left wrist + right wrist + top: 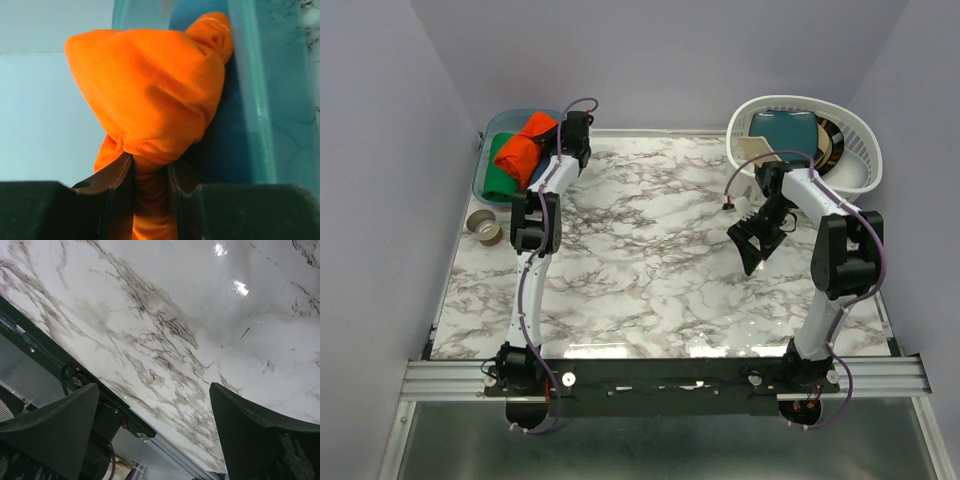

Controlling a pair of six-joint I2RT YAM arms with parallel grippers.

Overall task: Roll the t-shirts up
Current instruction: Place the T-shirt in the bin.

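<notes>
Jaws of the left tool (150,170) pinch the bunched bright orange-red fabric t-shirt (150,90) over the translucent teal plastic bin (260,125) at the far-left corner; the right tool (154,390) hangs spread wide, holding nothing, above the white marble-patterned counter (650,260).

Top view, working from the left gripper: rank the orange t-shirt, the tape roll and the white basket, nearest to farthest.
1. The orange t-shirt, clamped in the left gripper over the far-left bin.
2. The tape roll, on the left, just below the bin in this view.
3. The white basket, far-right corner.
</notes>
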